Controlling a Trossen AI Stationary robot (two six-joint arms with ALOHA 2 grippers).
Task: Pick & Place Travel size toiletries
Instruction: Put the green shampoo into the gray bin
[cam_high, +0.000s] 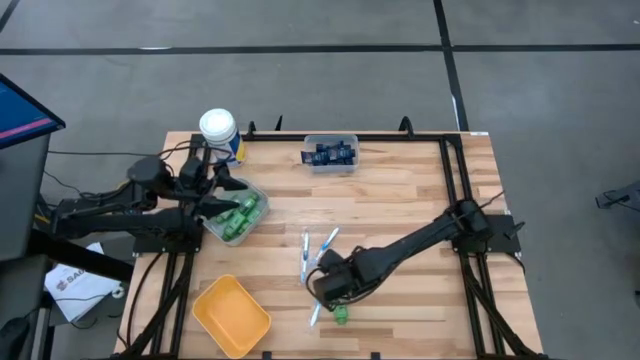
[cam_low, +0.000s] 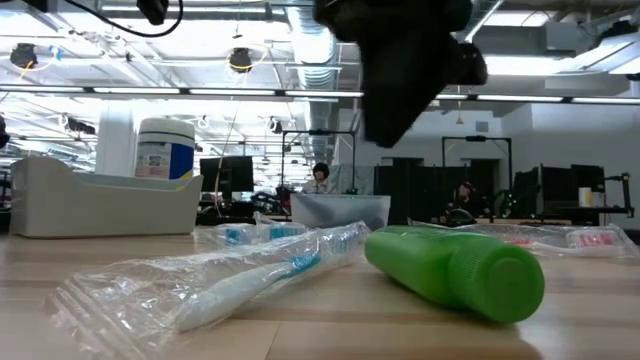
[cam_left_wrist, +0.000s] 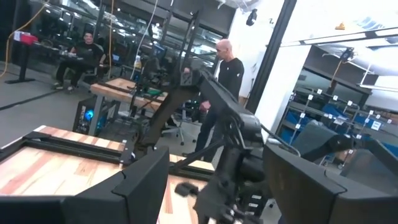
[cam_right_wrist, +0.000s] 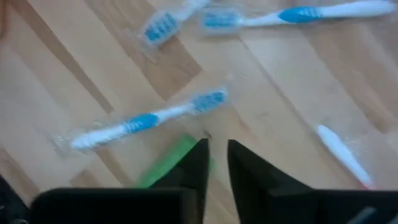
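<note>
A green bottle lies on its side near the table's near edge, large in the low view. Wrapped white-blue toothbrushes lie flat beside it, one just past my right fingers. My right gripper hovers above them. Its fingers are all but shut, with nothing between, and the bottle shows just beside one finger. More green bottles sit in a clear bin. My left gripper waits open over that bin. Navy tubes fill a small bin at the far edge.
A yellow bin sits at the near left corner. A white canister stands at the far left, next to a grey bin. A red-and-white toothbrush lies to the right. People show in the room beyond the table.
</note>
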